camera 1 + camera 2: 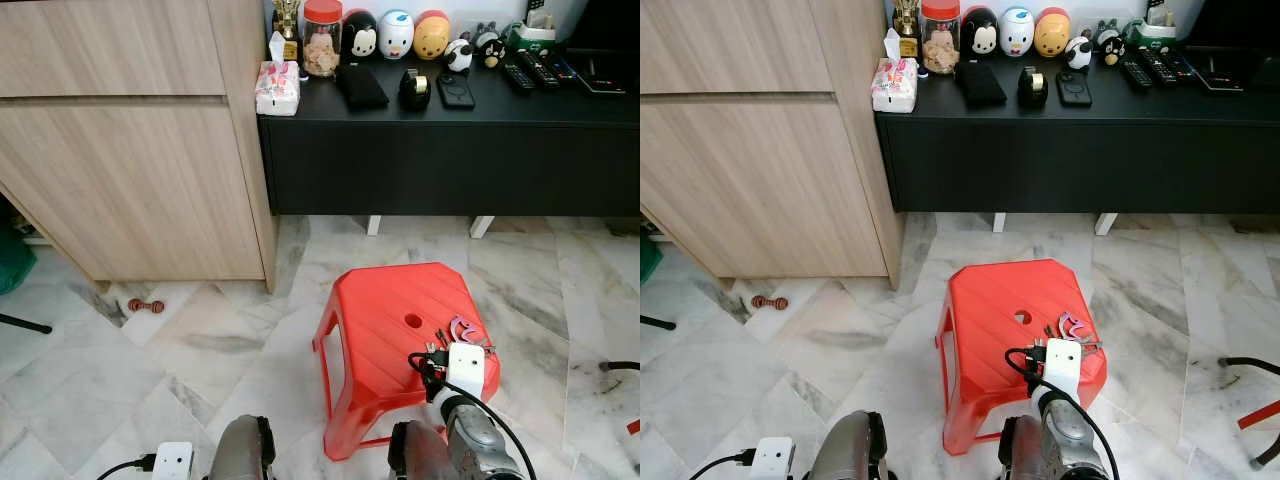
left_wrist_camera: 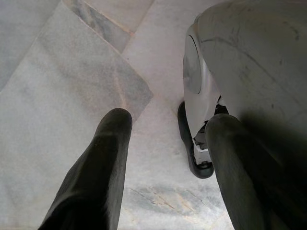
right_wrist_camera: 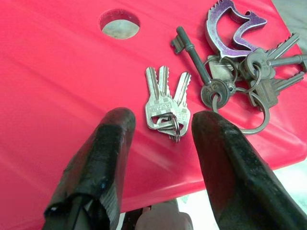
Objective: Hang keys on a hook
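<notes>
From the head's left eye, a red plastic stool (image 1: 400,330) stands on the marble floor (image 1: 200,350) in front of a long black counter (image 1: 450,140) and a pale wooden cabinet (image 1: 130,150). The keys (image 1: 455,335) lie on the stool's top near its right front corner, just past the right pincer (image 1: 440,352), which hangs over that corner. On the counter sit a tissue pack (image 1: 277,88), a red-lidded jar (image 1: 322,38), a row of round toy figures (image 1: 396,33), a phone (image 1: 455,90) and some remote controls (image 1: 530,72).

The right eye gives the same scene.

In the left wrist view, the left pincer (image 2: 165,143) hangs low over the marble floor with its 2 fingers (image 2: 103,163) apart and nothing between them, beside the robot's own grey body.

In the right wrist view, the right pincer's 2 fingers (image 3: 108,148) are spread wide just above the stool top. A small ring of 3 silver keys (image 3: 165,103) lies between the fingertips, untouched. Just beside it lies a bigger bunch with a purple clip (image 3: 230,26) and a dark long-stemmed key (image 3: 194,57). A round hole (image 3: 119,23) in the stool shows farther off.
</notes>
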You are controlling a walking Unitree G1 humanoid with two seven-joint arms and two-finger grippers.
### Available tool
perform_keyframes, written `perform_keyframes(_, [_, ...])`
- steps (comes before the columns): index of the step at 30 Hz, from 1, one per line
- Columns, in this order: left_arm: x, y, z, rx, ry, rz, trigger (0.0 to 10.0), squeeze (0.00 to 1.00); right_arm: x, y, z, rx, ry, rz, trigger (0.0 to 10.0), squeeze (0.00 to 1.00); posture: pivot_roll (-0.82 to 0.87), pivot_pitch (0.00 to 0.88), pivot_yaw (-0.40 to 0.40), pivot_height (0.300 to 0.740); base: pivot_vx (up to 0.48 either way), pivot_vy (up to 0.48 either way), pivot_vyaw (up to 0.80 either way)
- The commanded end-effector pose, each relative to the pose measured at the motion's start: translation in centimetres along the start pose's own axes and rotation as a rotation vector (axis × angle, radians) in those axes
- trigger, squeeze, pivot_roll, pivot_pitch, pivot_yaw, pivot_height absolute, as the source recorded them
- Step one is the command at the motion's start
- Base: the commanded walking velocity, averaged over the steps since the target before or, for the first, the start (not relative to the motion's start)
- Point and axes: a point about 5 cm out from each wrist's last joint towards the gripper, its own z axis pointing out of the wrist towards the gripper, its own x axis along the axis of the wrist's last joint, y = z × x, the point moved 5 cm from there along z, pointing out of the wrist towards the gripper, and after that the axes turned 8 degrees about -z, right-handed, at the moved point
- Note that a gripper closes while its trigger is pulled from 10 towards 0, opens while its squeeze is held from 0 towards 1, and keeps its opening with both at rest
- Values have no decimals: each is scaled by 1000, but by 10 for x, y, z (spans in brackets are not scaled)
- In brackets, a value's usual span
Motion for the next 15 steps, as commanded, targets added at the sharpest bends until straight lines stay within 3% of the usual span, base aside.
perform_keyframes(1, [-8, 4, -1, -12, -29, 13, 10000, 0, -7, 4, -2, -8, -23, -8, 10000, 0, 59, 111, -32, 612, 0, 0, 0])
perform_keyframes(4, [-9, 3, -1, -10, -32, 14, 10000, 0, -7, 3, -1, -3, -27, -12, 10000, 0, 58, 110, -32, 612, 0, 0, 0])
perform_keyframes(6, [-9, 3, -1, -9, -33, 14, 10000, 0, -7, 4, -1, -2, -30, -15, 5216, 0, 58, 110, -32, 612, 0, 0, 0])
perform_keyframes(7, [-9, 3, -1, -9, -33, 13, 10000, 0, -7, 4, -1, -3, -30, -15, 5216, 0, 58, 110, -32, 612, 0, 0, 0])
perform_keyframes(8, [-9, 2, -1, -8, -34, 14, 10000, 0, -7, 5, -1, -4, -31, -16, 3843, 0, 61, 112, -33, 612, 0, 0, 0])
perform_keyframes(10, [-10, 2, -2, -6, -35, 14, 10000, 0, -7, 5, -1, -5, -34, -18, 3451, 0, 61, 112, -33, 612, 0, 0, 0])
perform_keyframes(11, [-10, 2, -2, -6, -36, 14, 10000, 0, -7, 5, -1, -5, -37, -21, 824, 0, 61, 112, -33, 612, 0, 0, 0])
perform_keyframes(13, [-10, 1, -2, -5, -37, 14, 10000, 0, -8, 5, -1, -5, -40, -24, 314, 0, 61, 113, -32, 612, 0, 0, 0])
perform_keyframes(15, [-10, 1, -2, -5, -38, 14, 10000, 0, -8, 5, -1, -6, -42, -24, 784, 0, 61, 113, -32, 612, 0, 0, 0])
